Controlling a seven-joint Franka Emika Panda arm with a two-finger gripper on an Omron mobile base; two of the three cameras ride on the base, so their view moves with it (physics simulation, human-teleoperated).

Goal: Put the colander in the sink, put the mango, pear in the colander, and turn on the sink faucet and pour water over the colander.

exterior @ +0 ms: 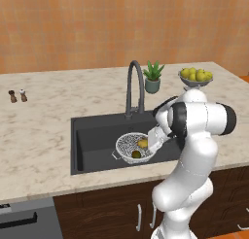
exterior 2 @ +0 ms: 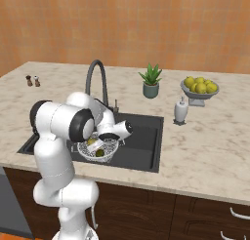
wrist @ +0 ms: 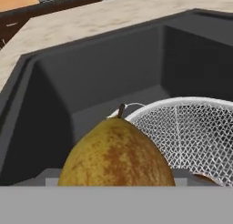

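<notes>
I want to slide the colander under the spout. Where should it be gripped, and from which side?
Pinch the colander by the rim at its bare left edge, from straight above: it sits upright in the sink, its rim thin and exposed, and the fruit lies toward its right.

The sink (exterior: 97, 136) is a matt dark grey-black basin set in a pale, smooth marble-patterned counter (exterior: 44, 131), and the sink faucet (exterior: 135, 87) has a dull dark grey metal look. The colander (wrist: 191, 127) is fine whitish-silver wire mesh with a thin metal rim, while the pear (wrist: 116, 152) beside it has a yellow-brown, russet-speckled, slightly rough skin. The cabinet fronts (exterior 2: 205, 210) look like dark brown wood with bright metal handles, the wall (exterior: 97, 24) is a matt, mottled orange, and the robot arm (exterior: 194, 136) is glossy white with dark joints.
</notes>
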